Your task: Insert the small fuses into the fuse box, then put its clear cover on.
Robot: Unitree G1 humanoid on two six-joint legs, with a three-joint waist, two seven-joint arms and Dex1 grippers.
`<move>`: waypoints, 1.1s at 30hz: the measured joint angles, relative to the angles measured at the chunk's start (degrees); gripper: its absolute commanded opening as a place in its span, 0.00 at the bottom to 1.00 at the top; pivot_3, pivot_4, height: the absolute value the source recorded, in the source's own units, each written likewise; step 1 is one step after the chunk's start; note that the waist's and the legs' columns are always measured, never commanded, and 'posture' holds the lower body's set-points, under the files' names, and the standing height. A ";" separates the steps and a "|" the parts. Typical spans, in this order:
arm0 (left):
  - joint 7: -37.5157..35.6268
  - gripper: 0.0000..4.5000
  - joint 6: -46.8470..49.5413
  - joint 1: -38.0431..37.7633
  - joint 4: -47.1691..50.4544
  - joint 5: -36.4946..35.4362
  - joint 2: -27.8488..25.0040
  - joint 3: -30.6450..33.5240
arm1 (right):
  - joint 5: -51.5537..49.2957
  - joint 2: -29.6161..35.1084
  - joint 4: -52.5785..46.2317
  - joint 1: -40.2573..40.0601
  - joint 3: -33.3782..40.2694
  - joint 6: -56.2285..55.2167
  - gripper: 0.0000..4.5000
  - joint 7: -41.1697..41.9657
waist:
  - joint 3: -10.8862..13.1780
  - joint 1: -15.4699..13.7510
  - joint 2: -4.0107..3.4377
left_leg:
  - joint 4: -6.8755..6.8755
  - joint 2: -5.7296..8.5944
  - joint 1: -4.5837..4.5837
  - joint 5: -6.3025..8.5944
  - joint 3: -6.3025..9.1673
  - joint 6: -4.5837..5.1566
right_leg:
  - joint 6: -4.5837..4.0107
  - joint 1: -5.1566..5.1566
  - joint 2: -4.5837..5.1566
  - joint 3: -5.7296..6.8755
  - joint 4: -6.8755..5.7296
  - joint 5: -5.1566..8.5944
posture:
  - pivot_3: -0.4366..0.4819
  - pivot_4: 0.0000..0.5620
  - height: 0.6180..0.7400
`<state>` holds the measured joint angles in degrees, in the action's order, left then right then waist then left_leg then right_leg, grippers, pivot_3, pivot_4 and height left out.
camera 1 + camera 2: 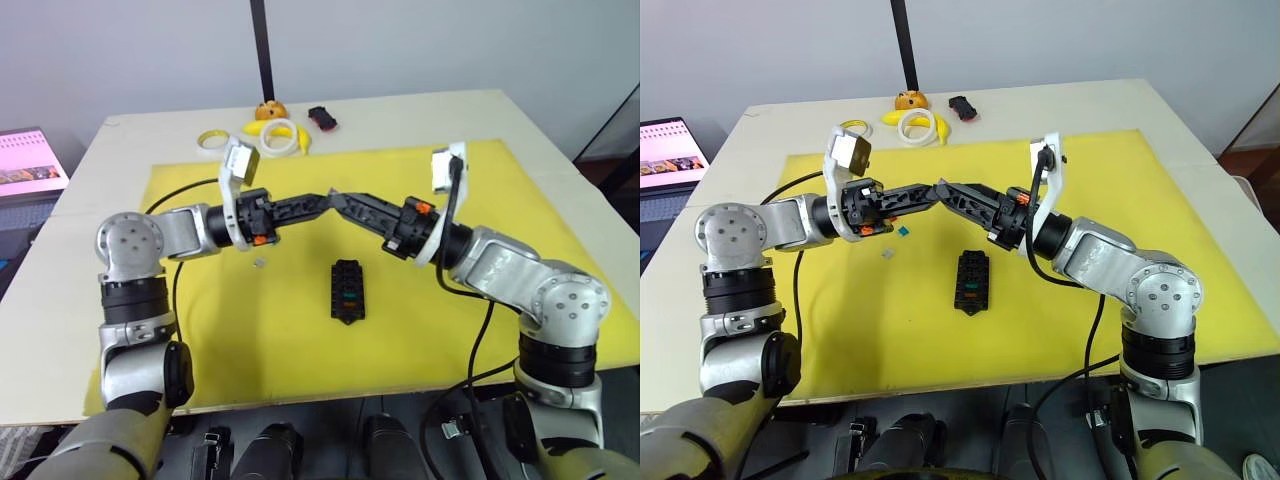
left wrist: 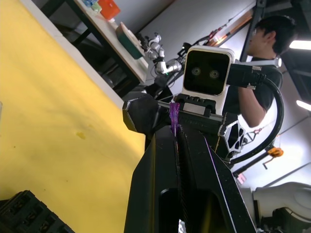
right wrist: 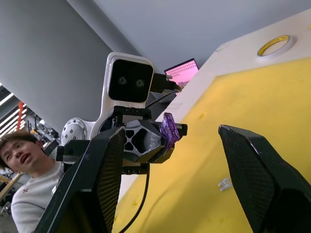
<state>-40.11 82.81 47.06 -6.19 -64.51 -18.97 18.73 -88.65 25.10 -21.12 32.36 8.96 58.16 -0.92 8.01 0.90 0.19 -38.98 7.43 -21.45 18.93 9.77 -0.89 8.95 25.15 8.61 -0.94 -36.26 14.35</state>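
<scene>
My left gripper [image 1: 326,197] is shut on a purple fuse [image 2: 173,118], held in the air above the yellow mat [image 1: 520,210]. My right gripper [image 1: 338,199] meets it tip to tip, open. In the right wrist view its two fingers [image 3: 99,174] stand wide apart on either side of the purple fuse [image 3: 169,130]. The black fuse box [image 1: 347,291] lies on the mat below and nearer to me, with a teal and an orange fuse in its slots. A grey fuse [image 1: 259,263] and a teal one [image 1: 904,231] lie loose on the mat under my left arm. The clear cover is out of view.
At the table's far edge lie a white tape ring [image 1: 278,137], a yellow tape ring [image 1: 211,140], an orange toy [image 1: 268,108] and a small black-and-red gadget [image 1: 322,118]. A laptop [image 1: 30,160] stands off the table to the left. A person [image 2: 265,34] is nearby.
</scene>
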 measured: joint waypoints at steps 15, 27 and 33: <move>0.76 0.00 -0.62 -1.24 0.03 -1.85 0.65 -1.15 | 0.13 3.10 -0.05 -0.43 -0.96 -1.69 0.35 2.20 | 0.00 -0.07 0.00 | -0.01 0.00 0.00 0.00 -0.01 0.00 | 0.00 0.00 0.00 0.00 0.00 0.00 | 0.48 0.27 1.00; 3.25 0.00 -0.98 -1.20 -0.25 -4.59 1.73 -1.01 | -1.53 5.12 0.08 -0.36 -0.67 -1.81 0.07 3.31 | 0.00 -0.13 0.00 | -0.02 0.00 -0.01 0.00 -0.01 0.00 | 0.00 -0.02 0.01 0.00 0.01 0.00 | 0.48 0.27 1.00; 3.72 0.00 -1.00 -1.20 -0.44 -5.02 2.04 -1.12 | -1.70 6.05 0.09 -0.36 -0.67 -1.80 0.07 3.67 | 0.00 -0.11 0.00 | -0.02 0.00 -0.01 0.00 -0.01 0.00 | 0.00 -0.01 0.00 0.00 0.01 0.00 | 0.48 0.27 1.00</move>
<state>-36.39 81.81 45.85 -6.63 -69.52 -16.93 17.60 -90.35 31.15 -21.04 32.00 8.29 56.35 2.75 8.01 0.78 0.19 -38.99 7.43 -21.46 18.93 9.76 -0.89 8.95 25.14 8.61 -0.94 -36.25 14.35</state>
